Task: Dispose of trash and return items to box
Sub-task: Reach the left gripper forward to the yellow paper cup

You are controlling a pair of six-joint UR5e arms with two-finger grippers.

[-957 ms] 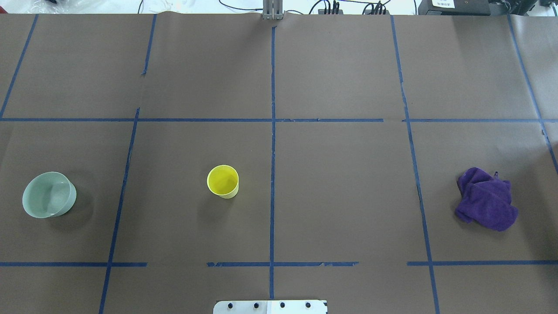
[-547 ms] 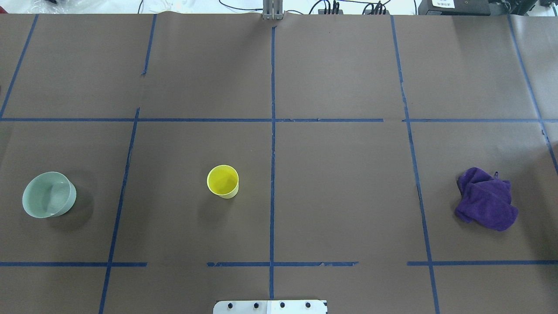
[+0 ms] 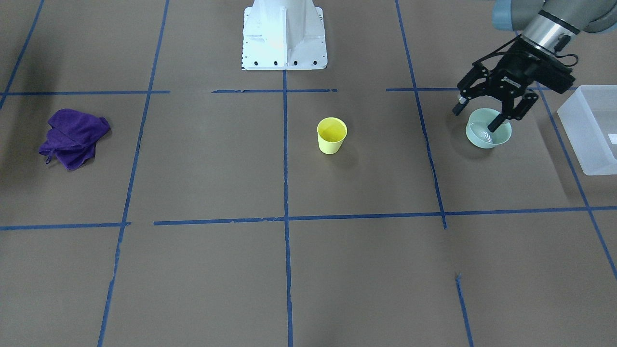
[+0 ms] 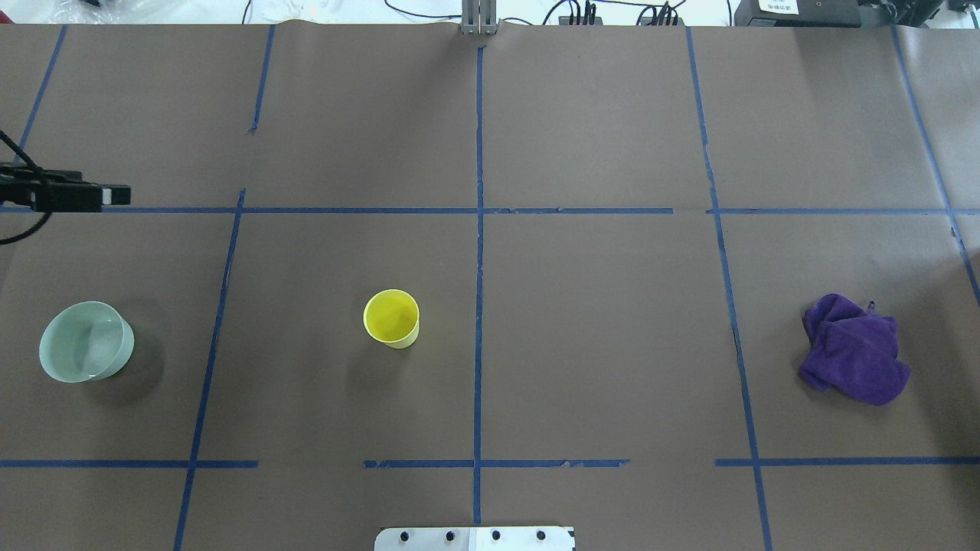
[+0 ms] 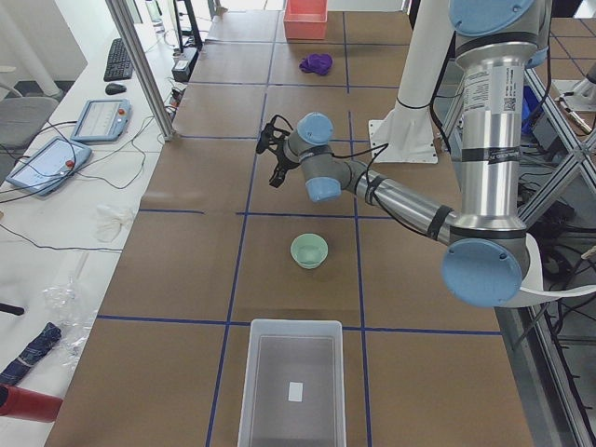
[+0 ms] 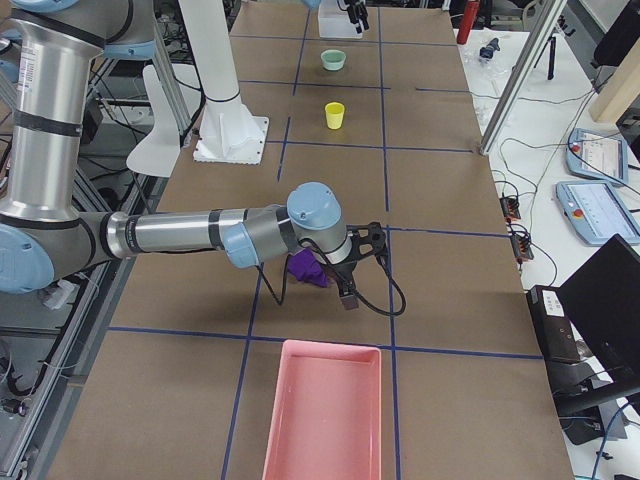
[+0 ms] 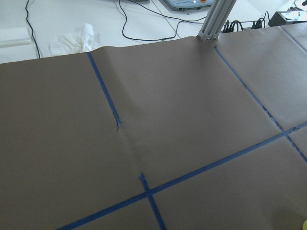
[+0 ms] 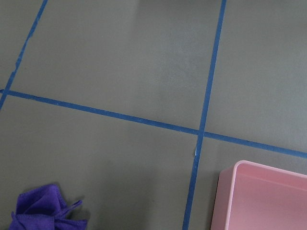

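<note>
The yellow cup [image 3: 331,136] stands upright near the table's middle, also seen in the overhead view [image 4: 391,317]. The mint-green bowl [image 3: 496,139] sits upright at the robot's left, also in the overhead view [image 4: 86,340] and the exterior left view [image 5: 309,250]. The frosted white box [image 3: 578,125] with its small label stands empty at the left end of the table [image 5: 289,358]. My left gripper [image 3: 475,120] is open and empty, above the table and apart from the bowl; part of it shows at the overhead view's left edge [image 4: 76,196]. My right gripper [image 6: 360,262] hovers by the purple cloth; it is open.
A crumpled purple cloth [image 4: 854,348] lies at the robot's right, also in the right wrist view [image 8: 43,213]. A pink tray [image 6: 325,410] sits at the table's right end. The robot's white base [image 3: 283,33] stands at the table's near edge.
My left gripper has come into the overhead view from the left edge, beyond the bowl. The cup, the bowl and the cloth have not moved.
</note>
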